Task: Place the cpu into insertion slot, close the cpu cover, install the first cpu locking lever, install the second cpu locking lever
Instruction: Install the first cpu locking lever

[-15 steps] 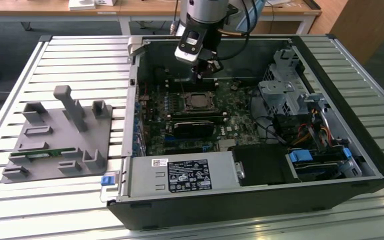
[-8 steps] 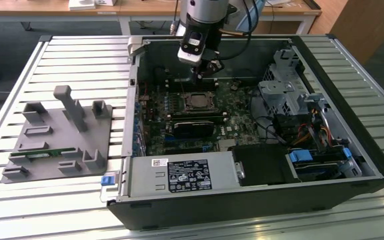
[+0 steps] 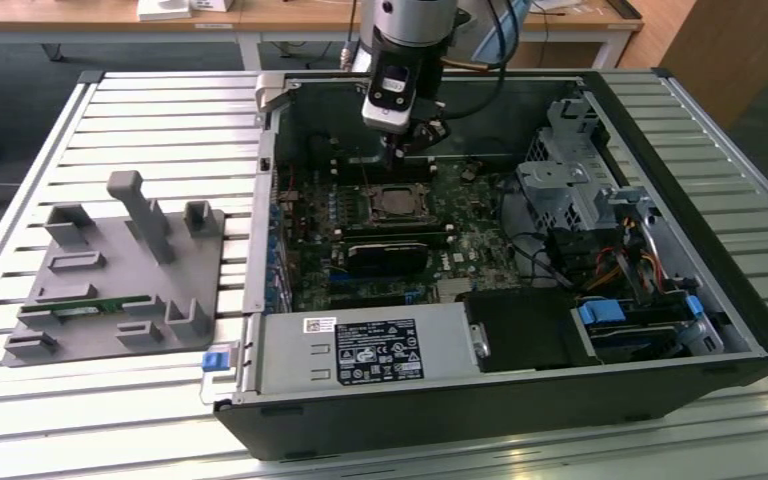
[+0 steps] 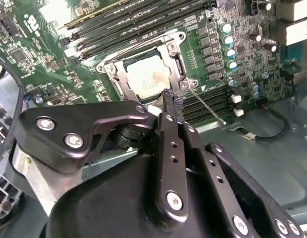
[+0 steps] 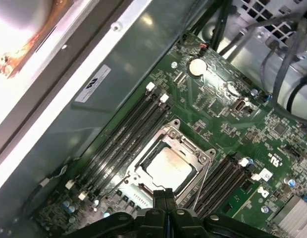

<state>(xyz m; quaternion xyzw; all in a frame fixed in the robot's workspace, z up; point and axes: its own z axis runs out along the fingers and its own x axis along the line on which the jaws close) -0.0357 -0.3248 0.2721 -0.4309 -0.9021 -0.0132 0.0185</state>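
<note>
Second wrist view gives you the best read. The cpu sits flat in the slot, its pale top showing through the window of the cover, which looks folded down over it. The claw is clenched with nothing between its pads, and its tip is just beside the near corner of the cover. A thin lever runs out from that corner over the memory slots and looks unlatched, so I judge you are on the first lever.

To do it well, use the clenched tip as a single pusher. Meet the lever near its free end, not at the hinge, then press it down and sideways under its hook. Hold the tip off the chip's top and off the small capacitors beside the socket. Go slowly, because the wire looks springy and could slip off a narrow tip. Check that the cover lies level before you load the lever; from these angles I can't tell whether it is fully down.

First wrist view looks along the pads and shows you how the tip lines up with the socket's edge, with memory slots on both sides. The exterior view tells you what the wrist views can't: how high the claw hangs over the board inside the case. It also shows the grey fixture on the counter, well apart.
</note>
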